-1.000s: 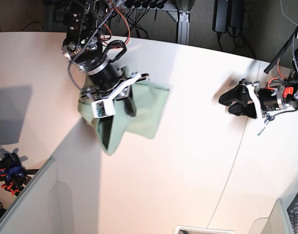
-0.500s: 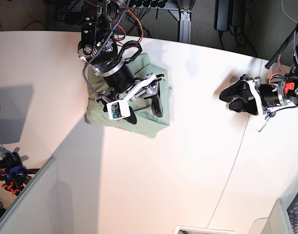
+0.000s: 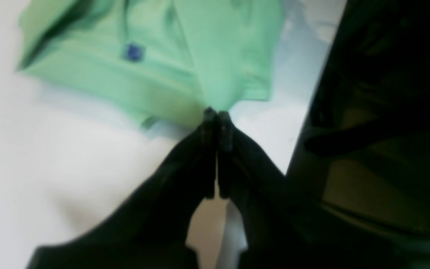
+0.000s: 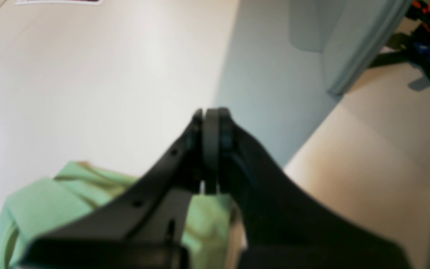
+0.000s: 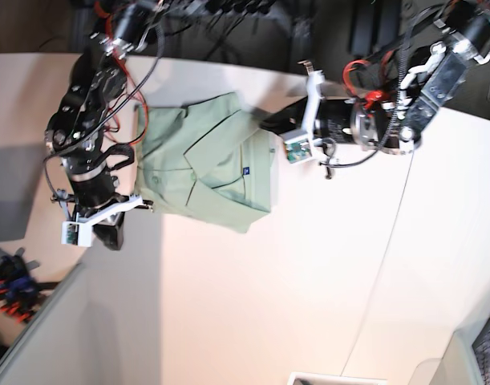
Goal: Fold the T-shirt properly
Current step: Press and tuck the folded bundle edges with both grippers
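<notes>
The pale mint-green T-shirt (image 5: 200,156) lies partly folded on the white table (image 5: 293,273), its dark label (image 5: 249,170) near its right edge. My left gripper (image 5: 277,120) is at the shirt's upper right edge. In the left wrist view it (image 3: 217,114) is shut, and a fold of the shirt (image 3: 215,56) tapers right into its tips; the label (image 3: 133,52) shows there too. My right gripper (image 5: 112,233) is shut and empty, off the shirt's lower left corner. In the right wrist view it (image 4: 211,112) is above the bare table, with the shirt (image 4: 50,201) behind it.
A grey partition (image 5: 36,329) stands at the lower left, with orange and blue tools (image 5: 8,285) on the floor beside it. Cables and frame legs (image 5: 253,16) run behind the table's far edge. A white tray rim (image 5: 333,377) shows at the bottom edge.
My right arm has left the shirt and moved to the left and nearer. My left arm has come in from the right to the shirt's edge. The shirt lies spread wider.
</notes>
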